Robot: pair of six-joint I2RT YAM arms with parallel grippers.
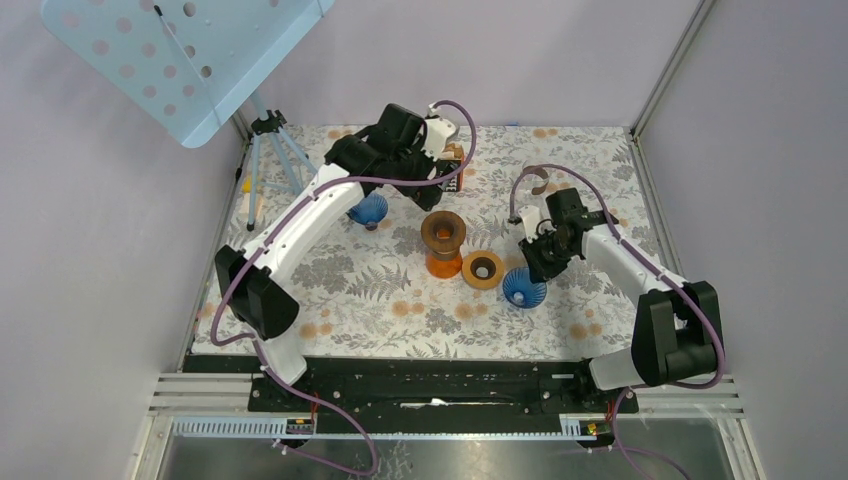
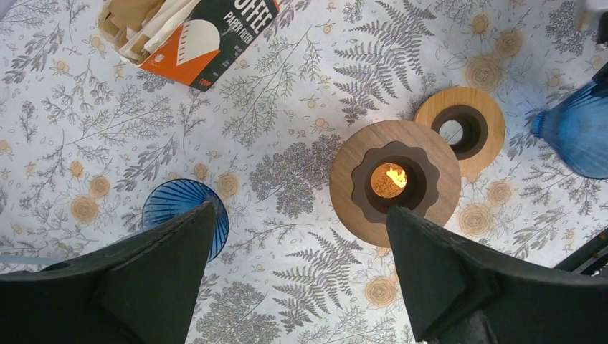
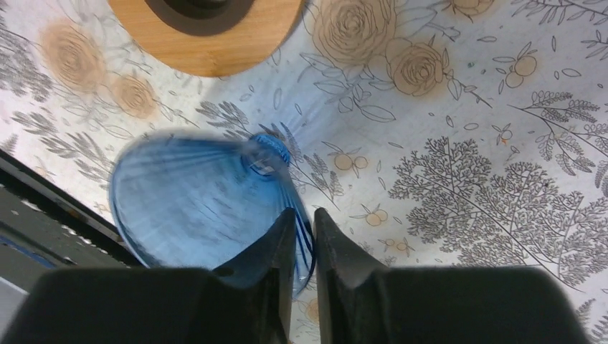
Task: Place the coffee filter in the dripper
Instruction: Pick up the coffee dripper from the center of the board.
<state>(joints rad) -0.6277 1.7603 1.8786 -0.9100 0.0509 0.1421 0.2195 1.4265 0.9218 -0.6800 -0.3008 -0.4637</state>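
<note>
A blue glass dripper (image 1: 525,287) lies on its side on the flowered cloth, right of centre. My right gripper (image 3: 305,213) is shut on the rim of this dripper (image 3: 193,208), one finger inside the wall and one outside. A second blue dripper (image 2: 176,208) lies further left. The coffee filter papers (image 2: 136,21) stick out of an open orange and black box (image 2: 190,32) at the back. My left gripper (image 2: 301,208) hangs open above the cloth, between the second dripper and an orange carafe with a wooden collar (image 2: 351,186), holding nothing.
A loose wooden ring (image 1: 482,269) lies beside the carafe (image 1: 443,232), close to the held dripper. A small tripod (image 1: 270,150) and a pale blue perforated panel (image 1: 180,50) stand at the back left. A black rail (image 1: 430,385) runs along the near edge.
</note>
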